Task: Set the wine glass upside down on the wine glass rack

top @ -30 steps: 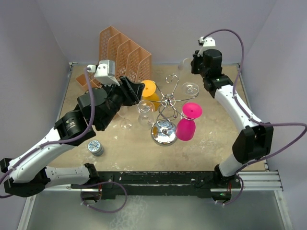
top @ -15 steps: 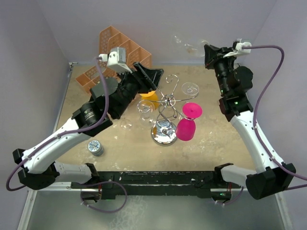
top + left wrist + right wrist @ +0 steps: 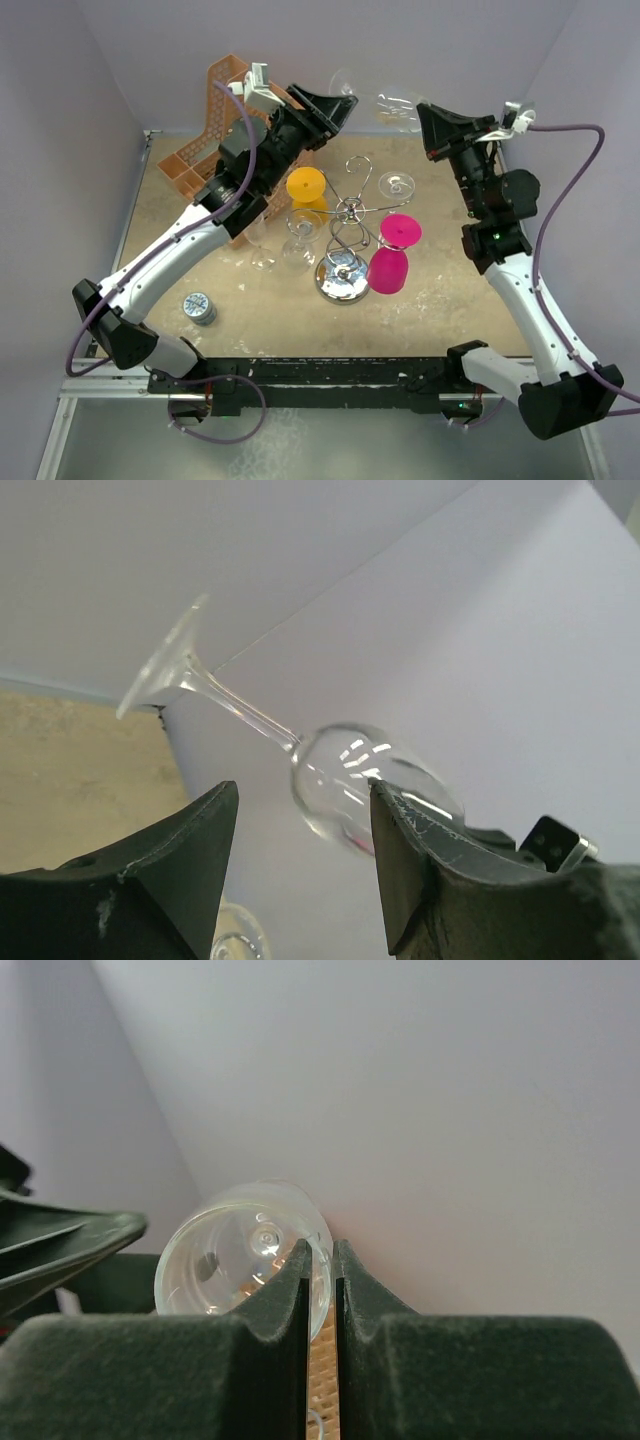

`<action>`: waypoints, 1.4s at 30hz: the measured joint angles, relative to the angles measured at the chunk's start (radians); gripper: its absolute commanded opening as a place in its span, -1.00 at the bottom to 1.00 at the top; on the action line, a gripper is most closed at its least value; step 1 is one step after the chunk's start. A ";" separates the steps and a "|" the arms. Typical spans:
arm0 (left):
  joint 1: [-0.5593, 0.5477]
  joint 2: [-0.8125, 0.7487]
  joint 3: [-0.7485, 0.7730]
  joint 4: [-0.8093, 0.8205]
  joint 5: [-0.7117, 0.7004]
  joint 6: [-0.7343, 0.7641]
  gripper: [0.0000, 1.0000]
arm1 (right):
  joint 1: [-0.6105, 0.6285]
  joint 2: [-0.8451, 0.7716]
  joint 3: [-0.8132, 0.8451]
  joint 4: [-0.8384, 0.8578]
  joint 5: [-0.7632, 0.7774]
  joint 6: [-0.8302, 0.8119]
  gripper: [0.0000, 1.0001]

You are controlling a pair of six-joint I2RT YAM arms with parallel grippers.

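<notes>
- Right gripper point(image 3: 428, 118) is pinched tight on the bowl rim of the clear wine glass point(image 3: 398, 106), holding it sideways up in the air over the back of the table point(image 3: 445, 295).
- Left gripper point(image 3: 335, 100) has its jaws about half open, right by the glass's foot end, not gripping.
- Wine glass rack point(image 3: 350, 215) sits mid-table, well below the glass.

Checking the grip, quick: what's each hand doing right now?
Left hand: open, holding nothing.
Right hand: closed on the glass rim.
</notes>
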 measured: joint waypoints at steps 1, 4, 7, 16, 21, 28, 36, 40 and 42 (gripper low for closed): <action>0.007 0.012 0.004 0.019 0.005 -0.033 0.06 | 0.000 -0.012 -0.008 0.010 -0.010 0.014 -1.00; 0.023 0.039 0.008 0.060 0.008 -0.109 0.06 | 0.000 -0.039 -0.023 0.049 -0.035 0.051 -1.00; 0.029 0.059 0.008 0.086 0.002 -0.170 0.06 | 0.000 -0.056 -0.033 0.080 -0.059 0.080 -1.00; 0.029 0.073 -0.035 0.246 0.011 -0.390 -0.14 | 0.000 -0.065 -0.080 0.172 -0.117 0.151 -1.00; 0.029 0.073 -0.071 0.271 0.006 -0.463 -0.29 | 0.000 -0.045 -0.083 0.196 -0.153 0.177 -1.00; 0.029 0.073 -0.072 0.283 -0.026 -0.511 -0.78 | 0.000 -0.034 -0.083 0.245 -0.192 0.192 -1.00; 0.028 0.069 -0.072 0.328 -0.065 -0.543 -1.00 | 0.000 -0.018 -0.099 0.249 -0.218 0.192 -1.00; 0.024 0.069 -0.071 0.329 -0.084 -0.519 -1.00 | 0.000 -0.018 -0.099 0.247 -0.217 0.191 -0.32; 0.022 0.066 -0.070 0.328 -0.101 -0.487 -1.00 | 0.000 -0.019 -0.099 0.240 -0.216 0.195 0.00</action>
